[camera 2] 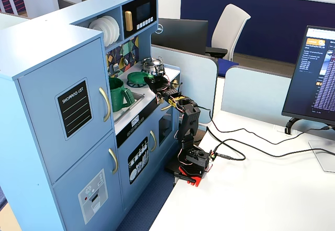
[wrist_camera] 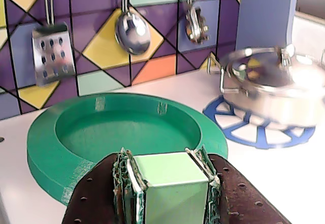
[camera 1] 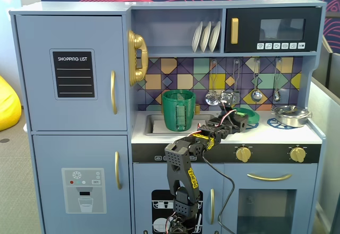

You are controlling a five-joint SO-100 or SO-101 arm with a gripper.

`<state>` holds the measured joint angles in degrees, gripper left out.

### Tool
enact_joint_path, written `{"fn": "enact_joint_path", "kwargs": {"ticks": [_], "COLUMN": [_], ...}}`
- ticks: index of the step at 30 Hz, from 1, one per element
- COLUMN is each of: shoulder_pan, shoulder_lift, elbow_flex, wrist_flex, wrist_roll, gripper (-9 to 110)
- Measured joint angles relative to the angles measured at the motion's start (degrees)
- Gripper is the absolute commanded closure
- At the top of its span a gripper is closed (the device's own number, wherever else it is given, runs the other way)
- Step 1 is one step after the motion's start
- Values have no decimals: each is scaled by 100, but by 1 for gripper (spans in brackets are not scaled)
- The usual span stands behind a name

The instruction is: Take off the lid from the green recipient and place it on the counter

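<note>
The green recipient point(camera 1: 178, 110) stands uncovered in the sink at the left end of the counter point(camera 1: 276, 135), its ribbed handle strap facing front. Right of the sink, the lid point(wrist_camera: 127, 132) is held just above the white worktop, near the back edge below the hanging utensils point(wrist_camera: 132, 28). The gripper point(wrist_camera: 172, 183) reaches in from the front edge, its jaws closed narrowly on the lid's light-green handle block in the wrist view. At the right end, a silver pan point(camera 1: 291, 115) sits on a blue burner ring point(wrist_camera: 256, 132).
</note>
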<state>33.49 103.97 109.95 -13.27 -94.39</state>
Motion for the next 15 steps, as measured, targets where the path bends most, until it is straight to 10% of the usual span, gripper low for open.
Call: {"fn": "enact_joint_path", "kwargs": {"ticks": [15], "shoulder_pan": [70], "shoulder_lift": [-202], "elbow_flex": [545], "wrist_flex": [-527], "wrist_roll": [35], "gripper": [101]}}
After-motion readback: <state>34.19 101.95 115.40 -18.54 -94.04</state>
